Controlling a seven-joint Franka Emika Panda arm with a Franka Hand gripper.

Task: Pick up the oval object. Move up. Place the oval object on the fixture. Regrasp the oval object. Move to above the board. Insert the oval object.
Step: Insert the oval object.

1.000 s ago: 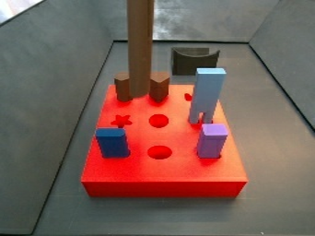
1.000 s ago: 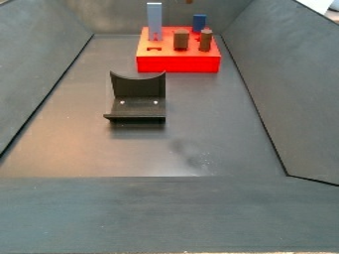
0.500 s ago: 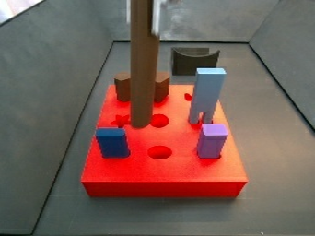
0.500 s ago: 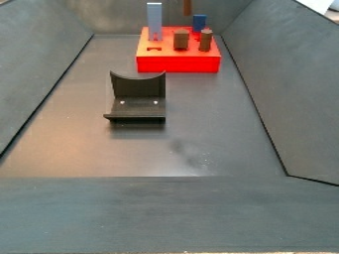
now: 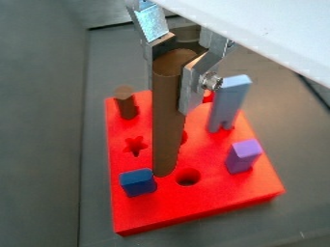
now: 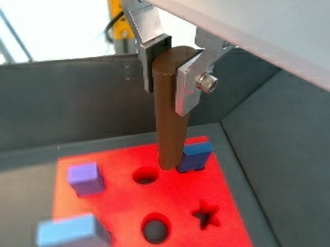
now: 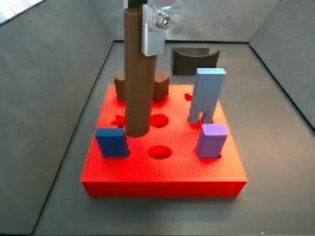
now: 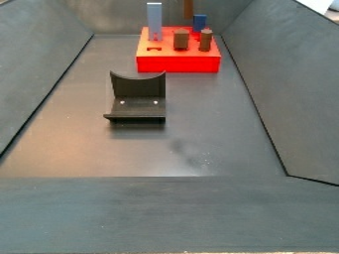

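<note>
Above the board (image 7: 160, 161), tool (image 5: 177, 69) clamped on upright oval object (image 5: 168, 116); fixture (image 8: 135, 97) clear only in side views.

tool (image 7: 139, 28) and oval object (image 7: 136, 78) lower

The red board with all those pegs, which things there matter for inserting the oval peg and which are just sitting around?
In the job:
oval object, upright, clamped in the gripper
board, under it
fixture, on the floor apart from the board

Just there:
tall light blue peg
purple peg
blue peg
</note>
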